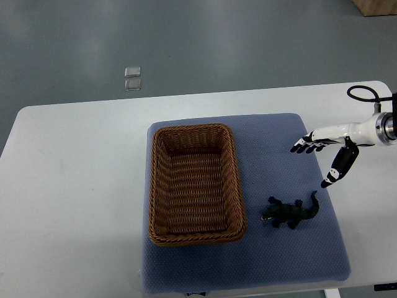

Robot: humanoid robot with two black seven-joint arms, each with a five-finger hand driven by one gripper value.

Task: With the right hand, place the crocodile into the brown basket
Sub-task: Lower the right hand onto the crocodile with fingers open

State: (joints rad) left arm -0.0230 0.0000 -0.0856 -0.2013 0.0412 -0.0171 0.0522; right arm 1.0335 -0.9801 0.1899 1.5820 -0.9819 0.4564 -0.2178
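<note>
Right hand (332,138) hangs over the blue mat's right edge, fingers spread, holding nothing. The crocodile (290,213) lies on the blue mat (298,261), nearer and left of the hand, apart from it, head seemingly toward the brown basket (236,180). Open mat separates them.
</note>
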